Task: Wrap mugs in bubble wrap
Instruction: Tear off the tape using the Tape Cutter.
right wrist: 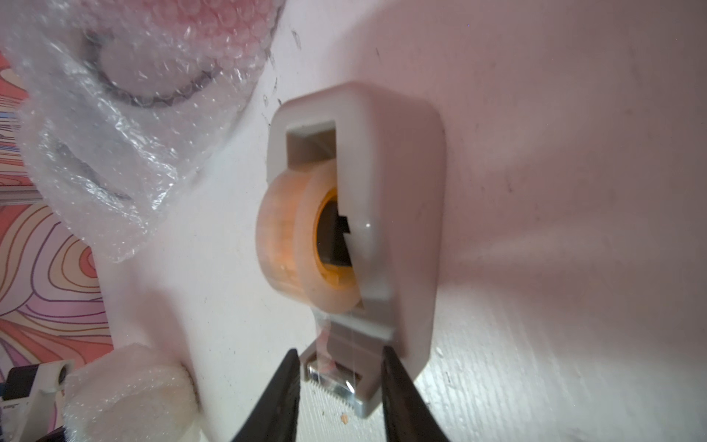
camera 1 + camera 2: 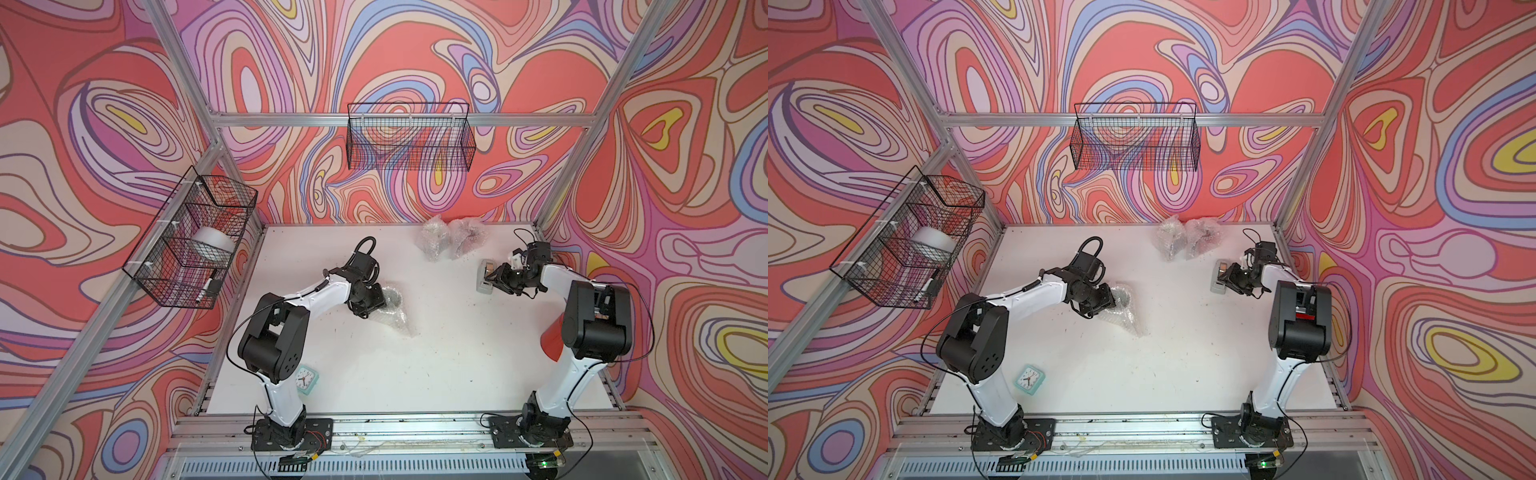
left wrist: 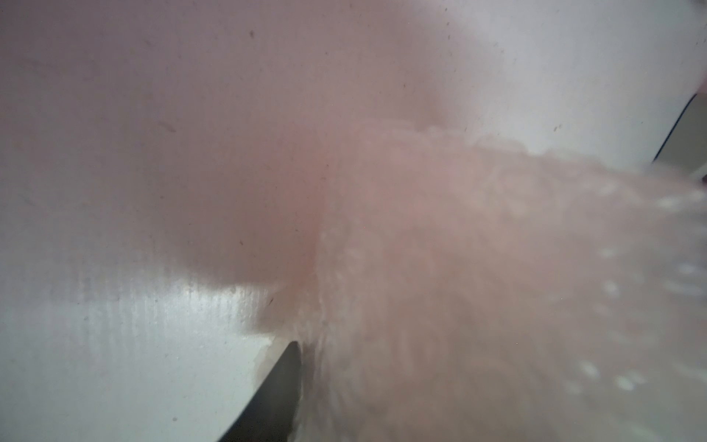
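As slippery bubble wrap (image 2: 400, 323) cushioned the brittle mug (image 2: 392, 297), we favoured its body; holds unclear for left fingers (image 3: 275, 394) and right fingers (image 1: 275, 402), half-parted astride the dispenser (image 1: 401, 191).

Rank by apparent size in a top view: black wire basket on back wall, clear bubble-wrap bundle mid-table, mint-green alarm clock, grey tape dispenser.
1. black wire basket
2. clear bubble-wrap bundle
3. mint-green alarm clock and grey tape dispenser: look alike, dispenser partly hidden, so unranked.
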